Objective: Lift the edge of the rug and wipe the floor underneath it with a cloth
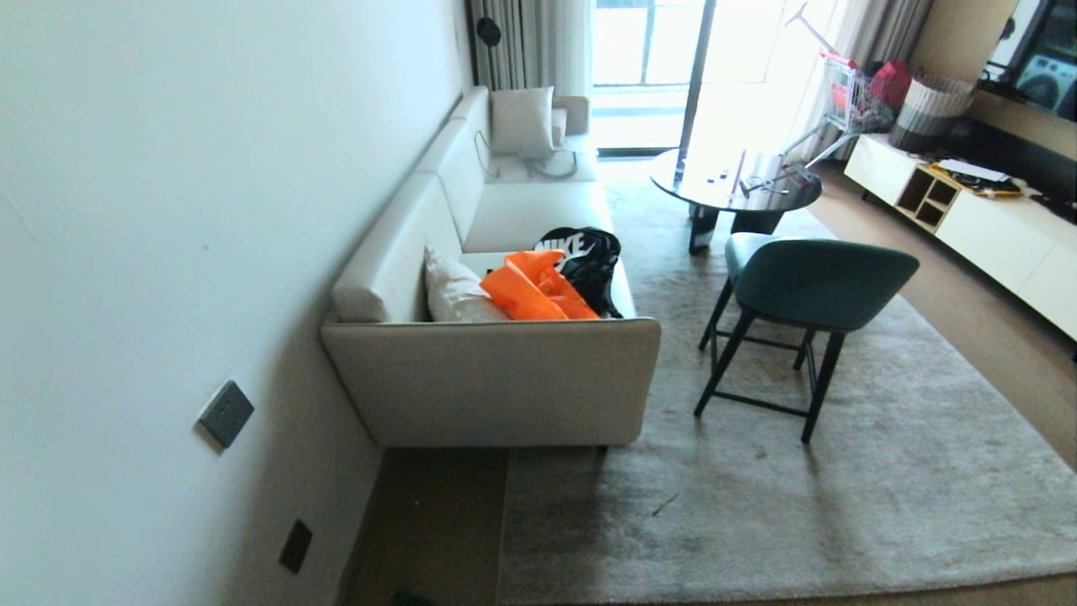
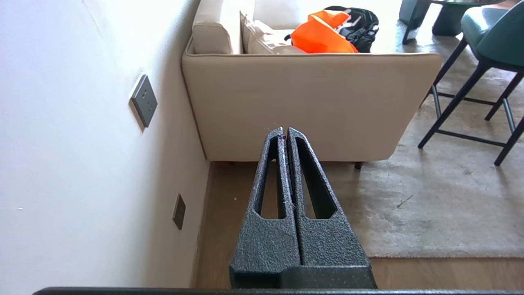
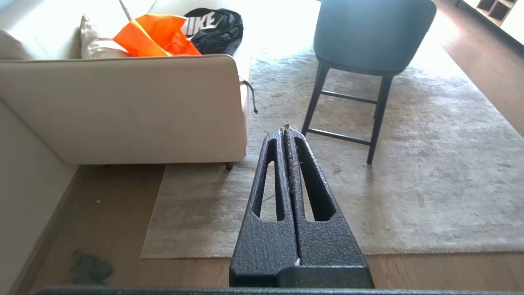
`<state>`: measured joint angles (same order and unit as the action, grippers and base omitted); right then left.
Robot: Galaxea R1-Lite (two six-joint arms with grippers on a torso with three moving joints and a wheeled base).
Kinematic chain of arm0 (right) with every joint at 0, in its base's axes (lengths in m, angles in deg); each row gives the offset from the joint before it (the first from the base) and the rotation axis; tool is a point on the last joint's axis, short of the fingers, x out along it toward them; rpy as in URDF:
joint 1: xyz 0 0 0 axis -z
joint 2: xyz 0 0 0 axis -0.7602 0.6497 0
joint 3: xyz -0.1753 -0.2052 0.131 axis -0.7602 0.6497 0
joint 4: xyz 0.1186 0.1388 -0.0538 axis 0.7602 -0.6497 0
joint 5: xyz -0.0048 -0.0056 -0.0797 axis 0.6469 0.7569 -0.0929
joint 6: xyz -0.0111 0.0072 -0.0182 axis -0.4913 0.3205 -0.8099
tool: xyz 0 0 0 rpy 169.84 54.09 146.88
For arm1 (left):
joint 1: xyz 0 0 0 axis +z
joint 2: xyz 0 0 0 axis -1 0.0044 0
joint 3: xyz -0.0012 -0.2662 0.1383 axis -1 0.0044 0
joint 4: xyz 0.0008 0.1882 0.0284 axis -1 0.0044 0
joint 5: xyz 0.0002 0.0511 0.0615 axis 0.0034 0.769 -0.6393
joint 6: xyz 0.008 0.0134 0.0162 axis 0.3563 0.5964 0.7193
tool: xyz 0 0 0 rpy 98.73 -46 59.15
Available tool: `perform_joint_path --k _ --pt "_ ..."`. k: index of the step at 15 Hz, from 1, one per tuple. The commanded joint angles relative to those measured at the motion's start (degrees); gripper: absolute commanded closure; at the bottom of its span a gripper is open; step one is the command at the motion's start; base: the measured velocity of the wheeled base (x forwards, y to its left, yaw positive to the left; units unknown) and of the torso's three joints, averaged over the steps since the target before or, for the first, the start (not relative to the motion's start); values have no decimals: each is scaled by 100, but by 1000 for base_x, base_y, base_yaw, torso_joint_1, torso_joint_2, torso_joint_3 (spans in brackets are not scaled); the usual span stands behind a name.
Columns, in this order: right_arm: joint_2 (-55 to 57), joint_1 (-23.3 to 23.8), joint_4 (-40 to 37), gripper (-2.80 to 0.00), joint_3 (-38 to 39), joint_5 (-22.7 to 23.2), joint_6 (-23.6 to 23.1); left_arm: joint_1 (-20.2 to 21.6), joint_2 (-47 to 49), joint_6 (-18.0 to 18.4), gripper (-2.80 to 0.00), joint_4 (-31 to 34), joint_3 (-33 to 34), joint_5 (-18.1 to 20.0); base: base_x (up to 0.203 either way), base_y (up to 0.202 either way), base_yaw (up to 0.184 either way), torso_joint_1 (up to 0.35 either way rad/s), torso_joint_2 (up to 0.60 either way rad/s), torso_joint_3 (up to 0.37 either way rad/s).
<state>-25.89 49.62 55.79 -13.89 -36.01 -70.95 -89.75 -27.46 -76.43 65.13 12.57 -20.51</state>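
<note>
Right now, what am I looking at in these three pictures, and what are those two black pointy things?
They come from a robot with two arms. One picture is from a camera on its head, looking down into a living room. The other two are from cameras on its wrists. The black pointy things are its pinchers: the left gripper and the right gripper. Both are shut and hold nothing. On the floor lies a big grey rug; its rug edge is flat. A small grey cloth lies on the floor near the rug's corner. There is also a sofa and a chair standing on the rug.
</note>
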Motion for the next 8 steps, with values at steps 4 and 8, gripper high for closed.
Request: perform_joint_path --k 4,8 --pt "9 1 2 0 0 0 -4 0 0 -5 0 1 1 -2 0 0 0 4 -8 -6" --pt "9 -5 2 0 0 0 -4 0 0 -5 0 1 1 -2 0 0 0 0 0 0"
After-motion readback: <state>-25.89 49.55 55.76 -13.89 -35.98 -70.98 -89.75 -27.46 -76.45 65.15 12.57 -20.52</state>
